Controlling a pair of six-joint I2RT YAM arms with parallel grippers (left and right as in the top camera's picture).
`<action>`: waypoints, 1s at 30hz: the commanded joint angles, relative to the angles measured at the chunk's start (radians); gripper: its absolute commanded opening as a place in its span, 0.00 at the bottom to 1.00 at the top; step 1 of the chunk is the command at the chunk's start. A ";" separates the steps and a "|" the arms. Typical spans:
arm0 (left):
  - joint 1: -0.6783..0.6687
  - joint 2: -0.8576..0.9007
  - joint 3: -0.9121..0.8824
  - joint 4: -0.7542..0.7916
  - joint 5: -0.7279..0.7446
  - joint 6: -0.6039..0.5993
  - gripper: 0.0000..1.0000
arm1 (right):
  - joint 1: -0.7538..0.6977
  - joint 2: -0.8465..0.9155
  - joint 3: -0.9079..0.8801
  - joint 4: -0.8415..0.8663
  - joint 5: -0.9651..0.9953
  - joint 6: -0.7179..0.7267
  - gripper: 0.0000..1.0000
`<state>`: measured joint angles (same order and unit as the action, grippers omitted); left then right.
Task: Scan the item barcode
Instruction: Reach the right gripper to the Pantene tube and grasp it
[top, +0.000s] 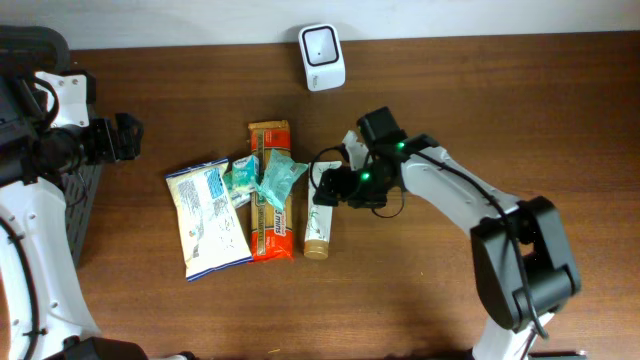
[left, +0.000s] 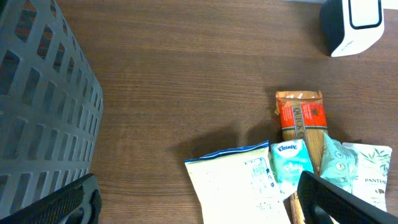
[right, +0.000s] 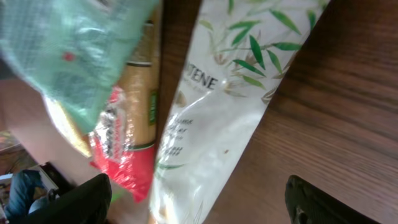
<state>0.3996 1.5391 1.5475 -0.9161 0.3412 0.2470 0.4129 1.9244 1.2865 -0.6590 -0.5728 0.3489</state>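
The white barcode scanner (top: 322, 57) stands at the table's back edge, and the left wrist view shows the scanner (left: 351, 25) at top right. A white Pantene tube (top: 319, 225) lies right of the item pile. My right gripper (top: 328, 190) hovers over the tube's upper end, open. In the right wrist view the tube (right: 217, 118) runs between the two dark fingers (right: 326, 202), a gap on each side. My left gripper (top: 128, 138) is at the far left, open (left: 202, 208) and holding nothing, with a white and blue bag (left: 242, 183) below it.
The pile holds the white and blue bag (top: 207, 218), a red and orange packet (top: 270, 215), teal packets (top: 278, 176) and a small tissue pack (top: 240, 181). A grey slatted basket (left: 37, 93) stands at the left table edge.
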 joint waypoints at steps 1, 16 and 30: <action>0.000 -0.002 0.005 0.002 0.010 0.009 0.99 | 0.031 0.069 0.008 0.032 0.036 0.065 0.82; 0.001 -0.002 0.005 0.002 0.011 0.009 0.99 | 0.061 0.076 0.019 0.078 0.057 0.200 0.04; 0.001 -0.002 0.005 0.002 0.010 0.009 0.99 | 0.185 0.203 0.324 -0.528 1.078 0.042 0.24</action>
<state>0.3996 1.5391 1.5475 -0.9161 0.3408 0.2466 0.5560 2.1387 1.5932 -1.1999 0.5266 0.4351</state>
